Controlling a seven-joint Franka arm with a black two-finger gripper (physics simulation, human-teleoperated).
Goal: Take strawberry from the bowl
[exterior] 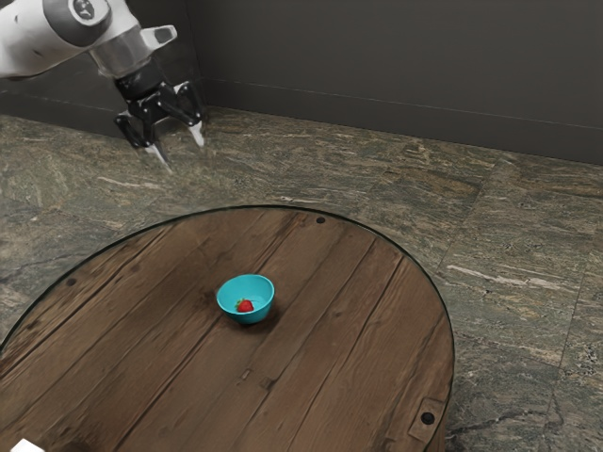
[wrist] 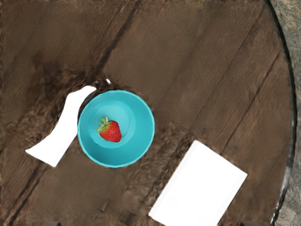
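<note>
Strawberry (wrist: 111, 132) rests inside the turquoise bowl (wrist: 115, 157); the pincer (exterior: 180, 151) hangs released, fingers apart.

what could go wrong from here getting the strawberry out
The open gripper is well above the table, so these are guesses:

1. The strawberry lies down inside the bowl, so a finger could catch the rim and tip or push the bowl.
2. Nothing visible braces the bowl on the wood, so a bump might slide it.
3. The berry is small and tapered, and might slip or roll as the fingers close.
</note>
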